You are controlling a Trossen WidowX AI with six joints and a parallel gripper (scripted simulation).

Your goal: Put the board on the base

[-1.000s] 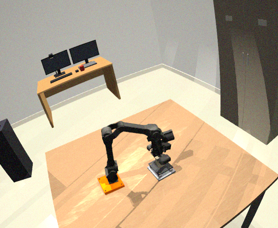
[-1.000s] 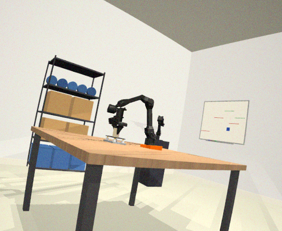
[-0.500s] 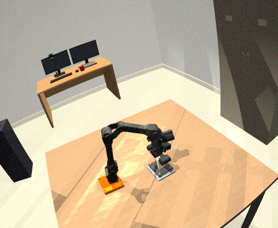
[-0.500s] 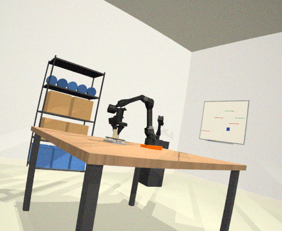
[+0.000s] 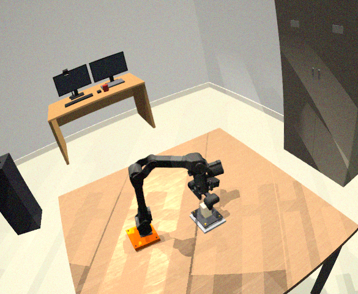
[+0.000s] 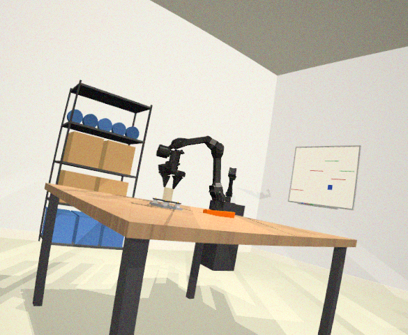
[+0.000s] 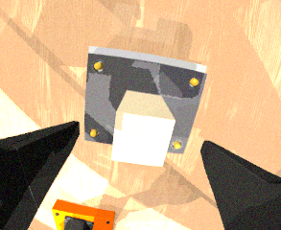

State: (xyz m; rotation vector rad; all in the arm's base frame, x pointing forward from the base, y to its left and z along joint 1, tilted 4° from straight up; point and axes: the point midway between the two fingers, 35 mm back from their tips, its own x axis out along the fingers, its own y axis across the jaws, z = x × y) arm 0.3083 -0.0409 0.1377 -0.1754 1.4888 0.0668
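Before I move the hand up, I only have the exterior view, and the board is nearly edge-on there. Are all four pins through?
Observer: From the wrist view, yes: a gold pin shows at each corner of the board.

Operator: Does the board cover the base completely from above?

Observer: No. The wrist view shows a pale strip of the base past the board's edge farthest from the orange plate.

Operator: And the hand, any contact with the handle?

Observer: The wrist view shows a gap on both sides: the hand is open, its fingertips well out from the handle. Straight up looks safe to me.
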